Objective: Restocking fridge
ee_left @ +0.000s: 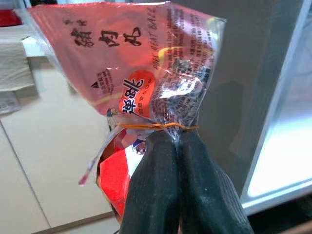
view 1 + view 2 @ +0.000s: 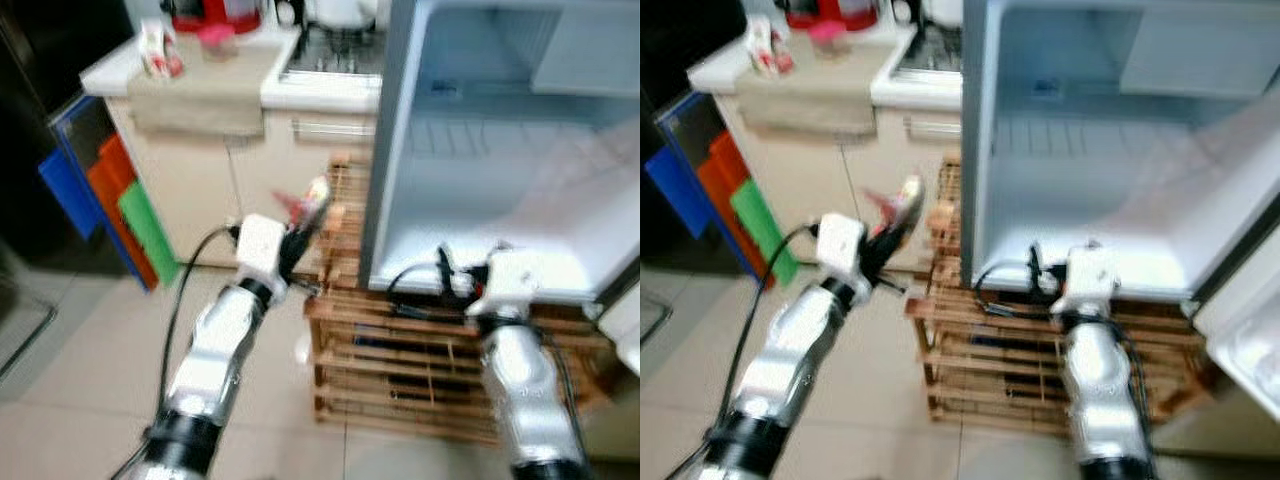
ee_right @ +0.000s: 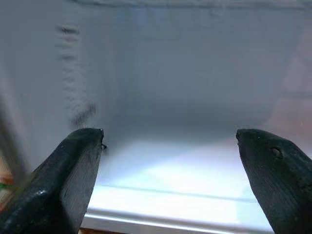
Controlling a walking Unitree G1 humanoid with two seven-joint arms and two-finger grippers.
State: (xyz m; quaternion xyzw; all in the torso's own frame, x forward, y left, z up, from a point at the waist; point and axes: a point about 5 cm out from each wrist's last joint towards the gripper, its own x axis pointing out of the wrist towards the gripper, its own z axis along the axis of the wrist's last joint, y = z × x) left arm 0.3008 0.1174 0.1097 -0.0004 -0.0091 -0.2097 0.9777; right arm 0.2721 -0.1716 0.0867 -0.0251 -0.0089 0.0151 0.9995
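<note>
My left gripper (image 2: 297,238) is shut on the tied neck of a red and clear bag of pork meat balls (image 2: 309,199), held up to the left of the open fridge (image 2: 480,170). Seen from the left wrist, the fingers (image 1: 156,185) pinch the bag (image 1: 141,58) just below its rubber band. My right gripper (image 2: 447,272) stands open at the front edge of the fridge's lower compartment. In the right wrist view its gripper (image 3: 170,141) holds nothing and faces the bare white fridge floor (image 3: 170,170).
The fridge rests on a slatted wooden rack (image 2: 400,350). To the left a cream cabinet (image 2: 200,190) carries a counter with a towel (image 2: 195,90), a red appliance (image 2: 215,15) and a stove (image 2: 335,55). Blue, orange and green boards (image 2: 120,200) lean at the far left. Tiled floor (image 2: 80,380) lies below.
</note>
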